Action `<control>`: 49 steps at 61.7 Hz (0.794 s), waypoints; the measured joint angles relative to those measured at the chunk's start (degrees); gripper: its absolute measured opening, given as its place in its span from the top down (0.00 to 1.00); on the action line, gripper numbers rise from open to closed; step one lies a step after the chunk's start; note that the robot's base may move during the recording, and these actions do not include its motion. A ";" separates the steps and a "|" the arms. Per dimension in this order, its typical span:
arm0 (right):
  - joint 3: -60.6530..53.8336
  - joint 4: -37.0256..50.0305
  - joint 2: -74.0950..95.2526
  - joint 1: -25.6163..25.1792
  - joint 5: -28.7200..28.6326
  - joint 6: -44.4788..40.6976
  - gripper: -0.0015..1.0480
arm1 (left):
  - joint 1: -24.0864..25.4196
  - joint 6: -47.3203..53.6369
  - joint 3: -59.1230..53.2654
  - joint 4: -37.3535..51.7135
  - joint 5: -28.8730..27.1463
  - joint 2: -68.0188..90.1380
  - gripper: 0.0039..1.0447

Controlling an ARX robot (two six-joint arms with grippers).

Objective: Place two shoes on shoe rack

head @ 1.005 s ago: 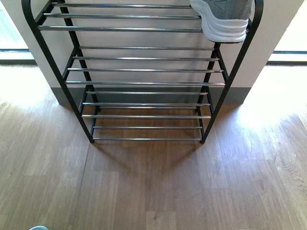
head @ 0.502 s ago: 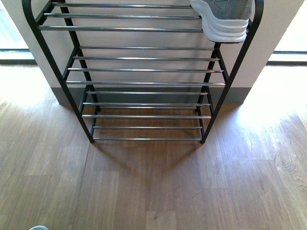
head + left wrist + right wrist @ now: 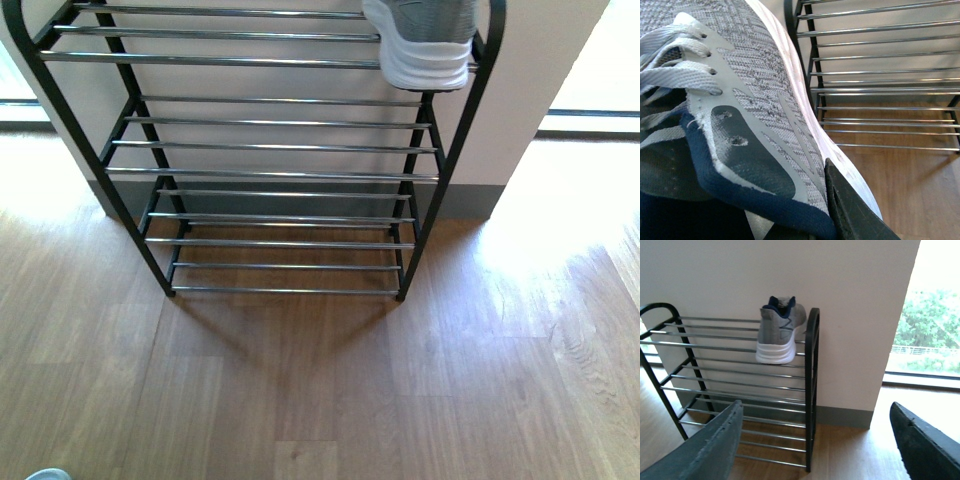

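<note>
One sneaker [image 3: 425, 45] on rack [image 3: 270, 175], second sneaker [image 3: 750, 95] in left gripper [image 3: 807, 217]

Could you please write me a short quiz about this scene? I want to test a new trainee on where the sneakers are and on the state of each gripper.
1. True or false: the shelved sneaker rests on the lowest shelf of the shoe rack.
2. Choose one. The jaws of the right gripper are: A) wide apart with nothing between them; B) shut on a blue slide; C) shut on a chrome bar.
3. Short answer: what does the left gripper hold?

Key
1. False: it sits on the top shelf, at the right end, with its heel over the front bar.
2. A.
3. The second grey sneaker.
</note>
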 joint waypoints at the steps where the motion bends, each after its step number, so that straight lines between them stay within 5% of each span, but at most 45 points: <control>1: 0.00 0.00 0.00 0.00 0.02 0.00 0.07 | 0.00 0.02 0.00 0.00 0.11 0.00 0.99; 49: 0.00 -0.09 -0.07 0.02 0.37 0.00 0.09 | -0.26 0.15 0.00 0.02 0.24 0.02 0.99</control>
